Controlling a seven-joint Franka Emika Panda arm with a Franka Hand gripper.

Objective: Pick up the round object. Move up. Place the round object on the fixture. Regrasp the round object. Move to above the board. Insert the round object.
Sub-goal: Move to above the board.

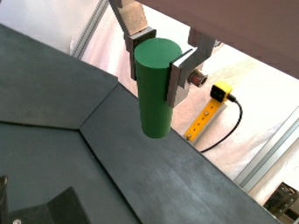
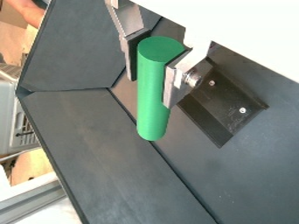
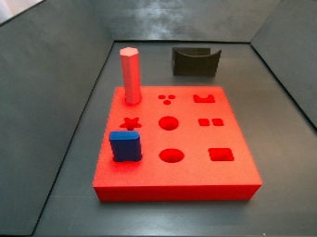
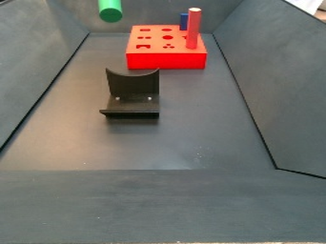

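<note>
The gripper (image 1: 163, 54) is closed on the round object (image 1: 156, 87), a green cyl. peg; in both wrist views (image 2: 156, 87) the silver fingers (image 1: 184, 72) clamp it near its upper end, one on each side, and the rest of the peg hangs free below them. Peg is clear of the dark floor (image 1: 70, 166), nothing touching its lower end. In a side view only the peg's round end (image 4: 111, 10) shows, at the pic's top edge, high above the floor's far-left part; arm itself isn't visible there.

The board (image 3: 180, 139), red slab w/ shaped holes, lies flat on the floor. The red hexagonal peg (image 3: 130, 74) stands upright in the board at one back corner; the blue square block (image 3: 124, 145) sits in the board nr the front edge on the same side. Other holes are open.

The fixture (image 4: 130, 92) stands on the floor, apart from the board, nothing on it. In a wrist view it (image 2: 222, 101) shows just behind the gripper, well below the peg.
</note>
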